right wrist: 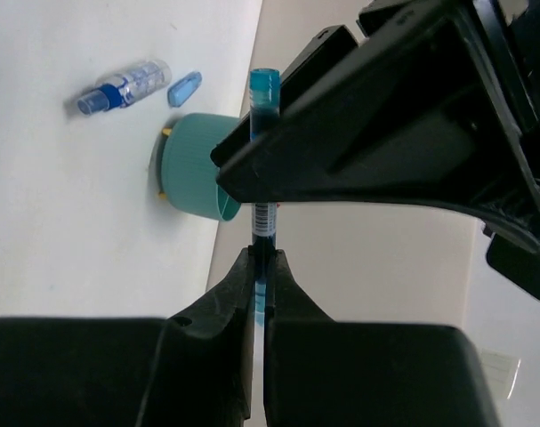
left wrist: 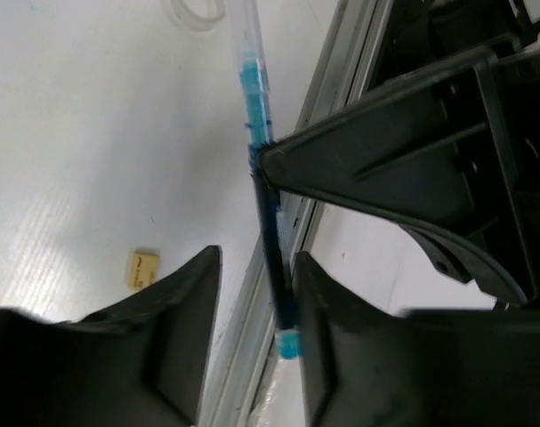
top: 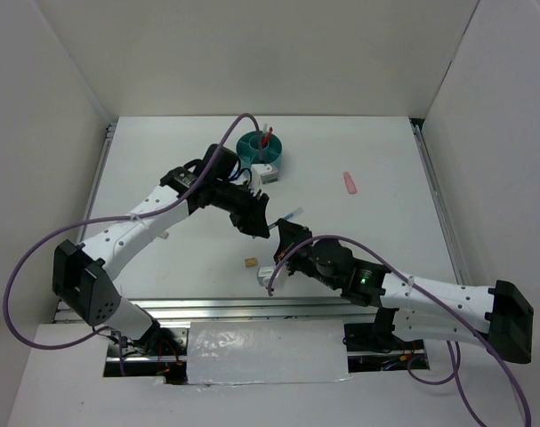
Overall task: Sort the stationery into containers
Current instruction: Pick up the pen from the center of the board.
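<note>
Tan block (left wrist: 143,269): I see it flat on the table, to the near-left of both claws, touching nothing.
Left claw (left wrist: 254,267): fingers apart, straddling one end of the pen (left wrist: 252,89). The pen runs close along one finger's inner face (touching or not, I cannot tell).
Organiser (right wrist: 194,169): teal, round, on the far side of the table beyond the claws. A small clear bottle with a blue cap and a light blue eraser (right wrist: 184,87) lie on the table just beside it.
Tape ring (left wrist: 196,11): clear, on the table near the right claw, barely inside my left wrist view.
Pen: blue, held off the table mid-table between the two claws, near the organiser but not in it.
Right claw (right wrist: 259,260): pinched tight on the pen, whose capped end sticks out well past the fingertips.
Pink eraser (top: 349,182): alone on the table, well to the right.
</note>
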